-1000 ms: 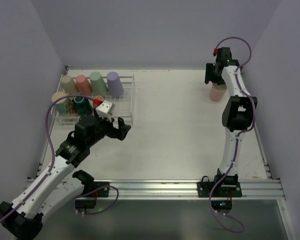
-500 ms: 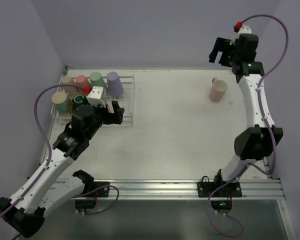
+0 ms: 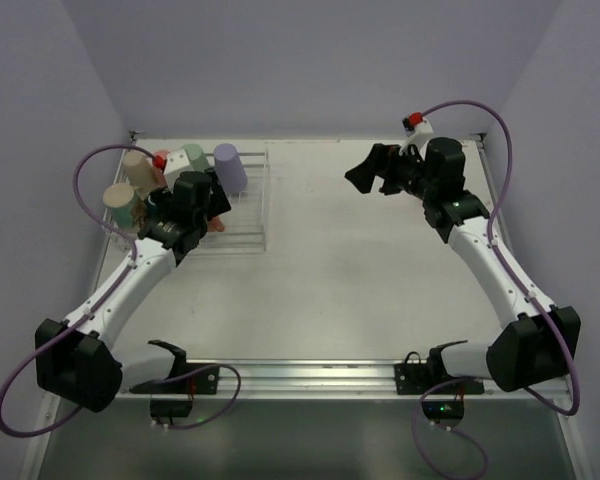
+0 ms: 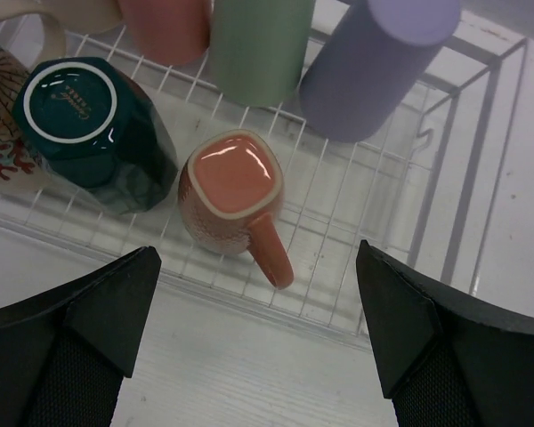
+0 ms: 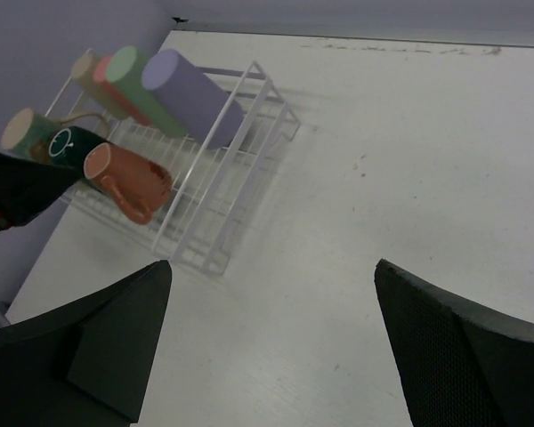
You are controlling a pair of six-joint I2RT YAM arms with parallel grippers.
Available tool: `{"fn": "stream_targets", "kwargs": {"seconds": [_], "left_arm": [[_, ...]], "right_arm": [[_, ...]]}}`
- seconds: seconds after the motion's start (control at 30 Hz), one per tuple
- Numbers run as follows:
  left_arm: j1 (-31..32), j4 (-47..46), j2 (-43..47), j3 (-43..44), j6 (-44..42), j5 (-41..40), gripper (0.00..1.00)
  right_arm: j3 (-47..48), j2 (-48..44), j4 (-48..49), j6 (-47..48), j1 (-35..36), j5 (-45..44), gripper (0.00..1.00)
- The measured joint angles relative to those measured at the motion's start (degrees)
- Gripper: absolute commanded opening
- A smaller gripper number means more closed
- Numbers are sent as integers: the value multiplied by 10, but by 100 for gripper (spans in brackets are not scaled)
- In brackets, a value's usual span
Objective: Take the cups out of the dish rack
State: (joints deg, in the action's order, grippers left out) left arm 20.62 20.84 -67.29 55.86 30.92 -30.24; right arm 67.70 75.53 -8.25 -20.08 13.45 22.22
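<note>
Cups [image 5: 191,93] stand mouth-down in the flat white wire dish rack [image 4: 481,116], which has a clear tray base. In the rack's far row, from its right end, are a tall matte lilac tumbler [image 4: 374,62], a mint green tumbler [image 4: 258,44], a pink tumbler [image 4: 165,27] and a beige cup [image 3: 138,168]. In the rack's near row a glossy salmon ceramic mug [image 4: 236,191] points its handle at the rack's near edge. Just to its left is a dark green glazed mug [image 4: 89,124], then a cream mug with a coral floral print [image 4: 0,133]. The left gripper [image 4: 262,356] hovers over the salmon mug, fingers spread wide and empty. The right gripper [image 5: 276,356] hangs well to the right of the rack over the white table [image 5: 409,160], also spread and empty.
</note>
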Motion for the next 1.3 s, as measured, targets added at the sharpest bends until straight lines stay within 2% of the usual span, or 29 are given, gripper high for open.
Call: {"fn": "stream_targets", "kwargs": {"seconds": [0.17,0.4,0.73,0.97,1.03,1.13,1.17,1.23,1.27,1.3], "left_arm": [[-6,21,-67,30,56,-25,100],[-8,26,-104,31,101,-57,100],[-34,10,-196,46,105,-66,100],[-54,-21,-225,47,98,-64,100],[-56,-33,-230,47,93,-62,96],[-57,-42,-236,47,87,-58,84],[-57,-43,-236,47,85,-56,74],[-57,-50,-236,47,81,-52,65],[-57,-53,-236,46,78,-49,53],[-57,-55,-236,46,76,-47,49]], "right_arm": [[0,-11,20,-9,21,21,99],[0,-26,36,-12,38,39,99],[0,-26,36,-13,49,45,99],[0,-26,36,-13,59,49,99],[0,-26,36,-13,61,50,99],[0,-26,36,-12,64,54,99],[0,-26,36,-12,65,55,99],[1,-26,36,-12,65,57,99],[1,-26,36,-13,66,58,99],[1,-26,36,-13,68,58,99]]}}
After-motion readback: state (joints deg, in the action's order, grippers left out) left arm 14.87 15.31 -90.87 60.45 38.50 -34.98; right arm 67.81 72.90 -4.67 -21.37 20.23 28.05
